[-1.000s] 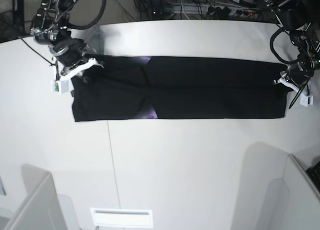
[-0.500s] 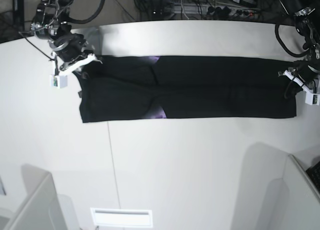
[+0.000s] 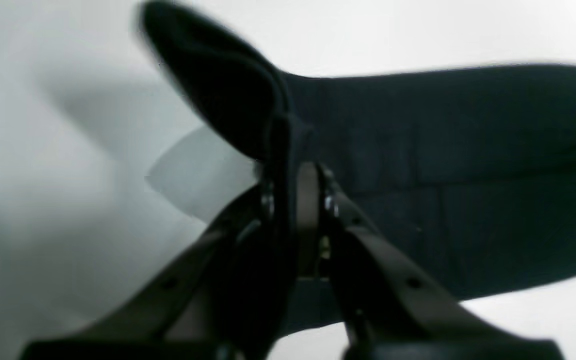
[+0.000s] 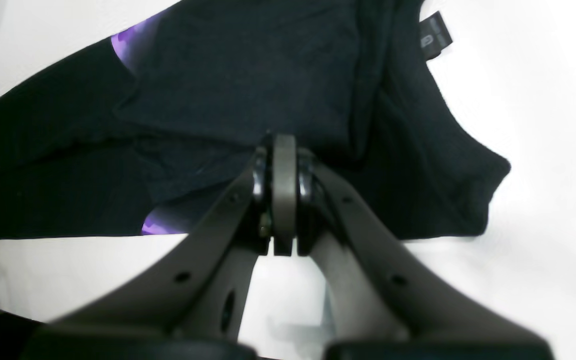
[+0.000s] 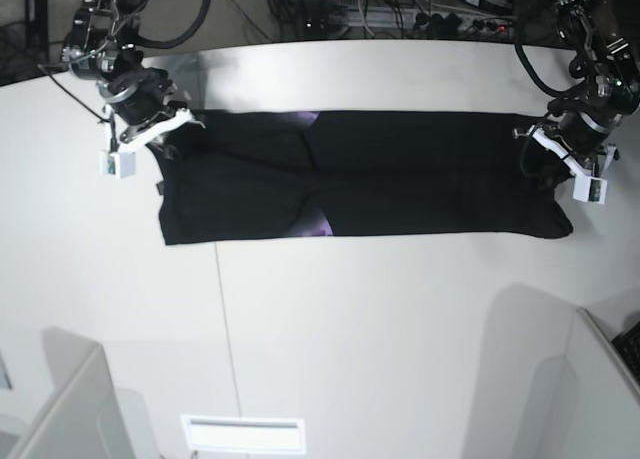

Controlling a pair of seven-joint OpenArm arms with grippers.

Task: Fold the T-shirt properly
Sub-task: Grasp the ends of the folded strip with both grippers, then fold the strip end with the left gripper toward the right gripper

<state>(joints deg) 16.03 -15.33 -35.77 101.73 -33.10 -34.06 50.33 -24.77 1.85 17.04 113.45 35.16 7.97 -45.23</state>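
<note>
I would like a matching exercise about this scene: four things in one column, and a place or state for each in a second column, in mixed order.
Things:
1. left tool
2. right tool
3. neck tag
4. purple print

Places or states:
A. peeks out near the middle of the T-shirt
B. sticks out over the white table, near the collar end
C. shut on cloth, at the base view's right end
D. shut on cloth, at the base view's left end

Pairs: 1-C, 2-D, 3-B, 4-A
</note>
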